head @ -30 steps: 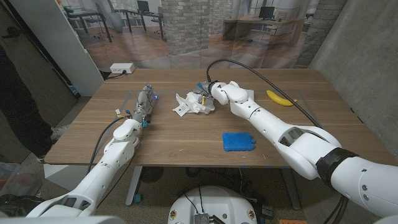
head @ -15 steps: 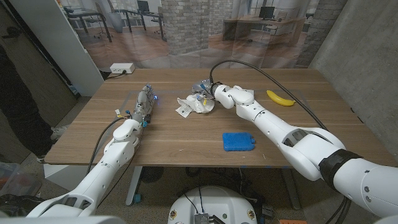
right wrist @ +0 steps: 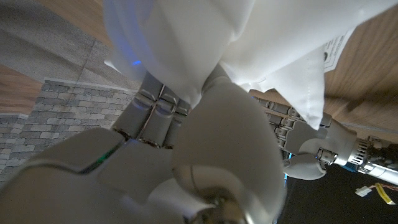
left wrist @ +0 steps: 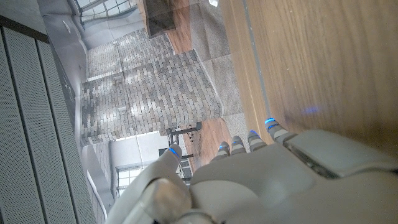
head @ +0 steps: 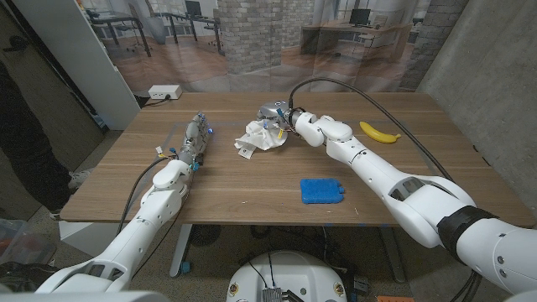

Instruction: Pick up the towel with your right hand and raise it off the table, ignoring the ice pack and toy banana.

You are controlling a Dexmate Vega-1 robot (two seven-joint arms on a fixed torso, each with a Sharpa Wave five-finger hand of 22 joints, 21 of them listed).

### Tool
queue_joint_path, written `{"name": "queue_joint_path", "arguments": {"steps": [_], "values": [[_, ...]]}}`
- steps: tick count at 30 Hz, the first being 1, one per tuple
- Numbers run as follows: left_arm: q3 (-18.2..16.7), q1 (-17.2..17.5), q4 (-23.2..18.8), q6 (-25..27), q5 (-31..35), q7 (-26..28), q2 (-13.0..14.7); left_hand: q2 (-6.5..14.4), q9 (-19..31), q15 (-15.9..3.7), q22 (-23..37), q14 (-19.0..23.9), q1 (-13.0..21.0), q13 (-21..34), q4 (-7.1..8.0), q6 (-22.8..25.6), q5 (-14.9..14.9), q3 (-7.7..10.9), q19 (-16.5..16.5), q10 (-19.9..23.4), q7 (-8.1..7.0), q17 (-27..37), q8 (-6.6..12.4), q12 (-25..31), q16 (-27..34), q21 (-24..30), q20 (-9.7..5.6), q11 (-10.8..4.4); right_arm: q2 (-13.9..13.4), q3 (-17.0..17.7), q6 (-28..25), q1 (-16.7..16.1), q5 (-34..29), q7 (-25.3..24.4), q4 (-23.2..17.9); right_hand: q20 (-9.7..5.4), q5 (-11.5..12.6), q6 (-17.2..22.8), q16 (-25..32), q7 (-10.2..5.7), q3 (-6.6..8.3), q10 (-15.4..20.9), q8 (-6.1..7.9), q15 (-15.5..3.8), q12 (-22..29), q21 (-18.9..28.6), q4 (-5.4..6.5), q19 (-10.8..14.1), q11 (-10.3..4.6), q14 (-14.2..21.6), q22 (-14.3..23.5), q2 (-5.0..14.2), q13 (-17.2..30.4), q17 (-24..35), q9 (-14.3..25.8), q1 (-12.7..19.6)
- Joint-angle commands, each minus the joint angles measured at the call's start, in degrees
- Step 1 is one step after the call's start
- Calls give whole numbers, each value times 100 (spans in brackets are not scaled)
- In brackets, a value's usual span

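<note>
A crumpled white towel (head: 259,137) with a label hangs bunched at the table's far middle, gripped by my right hand (head: 278,116). In the right wrist view the towel (right wrist: 273,43) drapes out from between the closed fingers (right wrist: 155,109) and thumb of that hand (right wrist: 186,143). I cannot tell whether the towel's low edge still touches the wood. My left hand (head: 195,138) is stretched out above the table's left part, fingers straight and holding nothing; the left wrist view shows its back (left wrist: 261,180) over bare wood.
A blue ice pack (head: 322,190) lies near the front of the wooden table (head: 252,180), right of centre. A yellow toy banana (head: 377,132) lies at the far right. A white power strip (head: 164,92) sits on the table's far left corner. A dark-clothed person (head: 25,126) stands at left.
My right hand has risen, pulling the towel up into a tighter bunch. The left arm has not moved.
</note>
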Motion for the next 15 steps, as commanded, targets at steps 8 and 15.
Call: {"name": "queue_joint_path", "arguments": {"steps": [8,15], "values": [[33,23,-89,30,6,-29,23,363,24,8,28,-851,8,34,-2,-531,26,-19,-178,-521,-15,17,27,23,7,-9,27,15,-124,239,280,-280,51,-419,-555,-596,-48,91,-113,76,4,63,-18,-471,209,225,20,-83,-49,249,30,311,229,115,113,409],[38,46,-112,48,-8,-35,33,361,24,9,27,-858,13,34,-8,-531,25,-21,-185,-531,-16,16,27,19,4,-16,34,18,-112,293,311,-322,20,-559,-685,-598,-63,82,-166,67,1,57,-32,-467,208,308,33,-128,-72,252,34,319,232,159,134,409]]}}
